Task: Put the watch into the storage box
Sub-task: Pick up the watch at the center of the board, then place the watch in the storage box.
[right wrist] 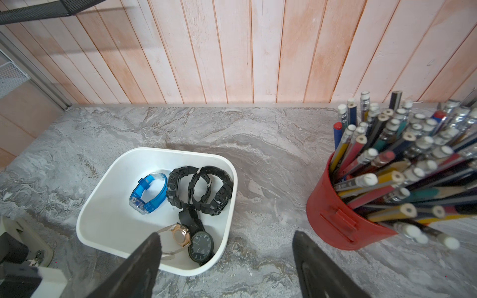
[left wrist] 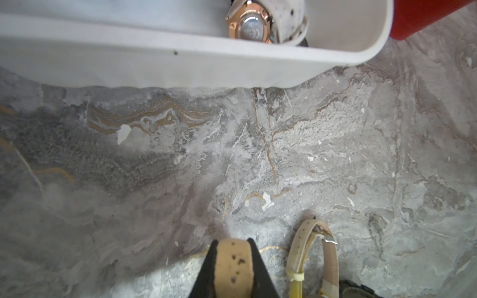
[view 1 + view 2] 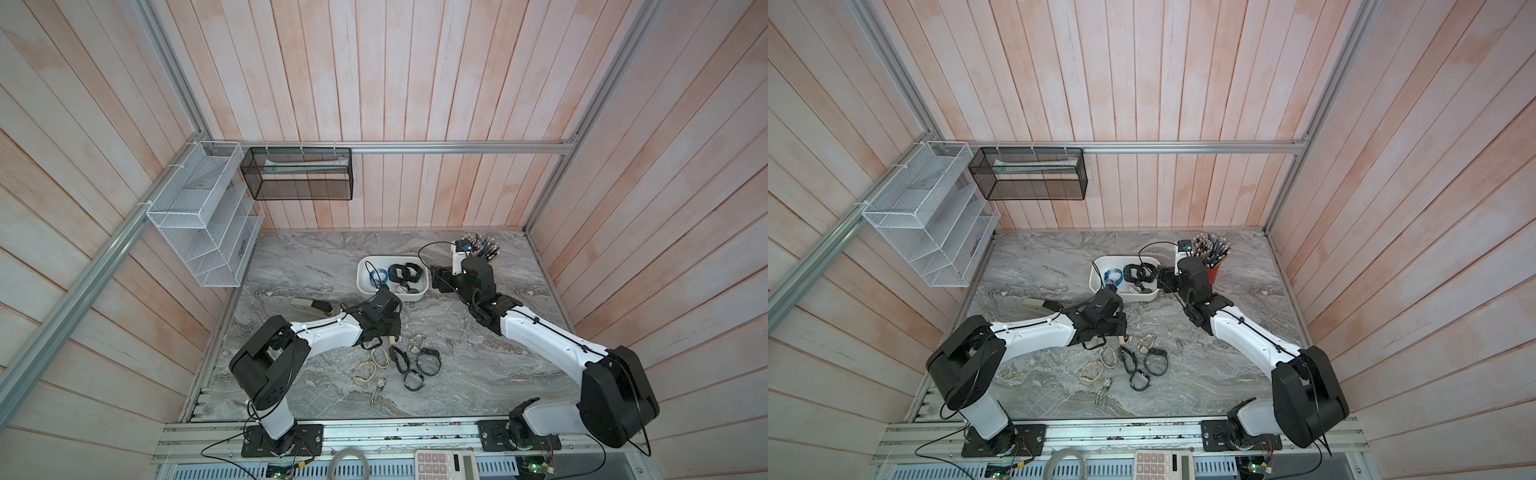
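left gripper [image 2: 232, 242] clamps tan watch [image 2: 233, 268] by its strap, seemingly pointing toward the storage box [image 2: 180, 67].

You've got a robot lab cell here: aluminium framing [image 3: 415, 147] across mid-frame, plank wall panels [image 3: 415, 62] above, mounting rail [image 3: 374, 436] along the bottom.

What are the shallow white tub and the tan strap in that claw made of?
The white storage box looks like matte moulded plastic: smooth, rounded rim. The tan watch strap shut in the left gripper seems worn leather or imitation: dull, punched holes, scuffs.
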Robot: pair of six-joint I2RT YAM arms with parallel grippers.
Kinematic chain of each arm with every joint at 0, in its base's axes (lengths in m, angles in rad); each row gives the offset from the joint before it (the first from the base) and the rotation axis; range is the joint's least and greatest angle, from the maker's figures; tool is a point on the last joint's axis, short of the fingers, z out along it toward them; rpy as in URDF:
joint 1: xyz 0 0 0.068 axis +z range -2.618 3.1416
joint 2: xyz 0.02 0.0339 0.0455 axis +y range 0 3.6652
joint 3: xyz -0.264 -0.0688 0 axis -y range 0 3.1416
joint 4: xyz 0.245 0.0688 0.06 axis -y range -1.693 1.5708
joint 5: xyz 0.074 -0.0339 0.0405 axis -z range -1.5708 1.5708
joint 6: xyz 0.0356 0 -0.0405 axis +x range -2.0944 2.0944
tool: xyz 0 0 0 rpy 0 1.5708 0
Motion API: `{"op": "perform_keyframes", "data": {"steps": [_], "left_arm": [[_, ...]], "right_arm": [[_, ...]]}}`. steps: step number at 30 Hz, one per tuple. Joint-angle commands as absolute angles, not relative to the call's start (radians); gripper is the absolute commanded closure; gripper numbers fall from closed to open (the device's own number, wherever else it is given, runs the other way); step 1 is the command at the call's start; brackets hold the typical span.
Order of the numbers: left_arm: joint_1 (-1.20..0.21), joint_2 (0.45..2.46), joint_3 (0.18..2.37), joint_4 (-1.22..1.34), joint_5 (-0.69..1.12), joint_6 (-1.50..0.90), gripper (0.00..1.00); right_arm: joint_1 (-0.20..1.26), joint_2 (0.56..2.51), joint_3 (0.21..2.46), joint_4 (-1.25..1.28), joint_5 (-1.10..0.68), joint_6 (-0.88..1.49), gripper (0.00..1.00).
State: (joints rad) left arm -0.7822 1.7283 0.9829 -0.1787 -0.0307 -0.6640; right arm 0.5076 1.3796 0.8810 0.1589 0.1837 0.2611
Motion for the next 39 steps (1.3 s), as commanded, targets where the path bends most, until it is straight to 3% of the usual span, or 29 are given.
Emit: {"op": "perform_keyframes", "data": {"steps": [1, 13, 21, 39], "left_arm": [[-0.788, 1.731, 1.011, -0.192, -0.035, -0.657, 0.87], [-0.770, 1.583, 1.026, -0.212, -0.104, -0.562, 0.91], [-0.621, 1.445, 1.025, -0.145, -0.106, -0.454, 0.91], [-0.510, 1.784, 1.363, -0.122, -0.228, -0.227, 0.91]], "right_arm": [[0.501, 1.364, 0.870, 0.178, 0.198, 0.259, 0.18], [0.499, 1.356, 0.871, 0.184, 0.204, 0.255, 0.18], [0.496, 1.349, 0.858, 0.207, 0.196, 0.259, 0.18], [0.486, 1.335, 0.861, 0.197, 0.155, 0.259, 0.17]]}}
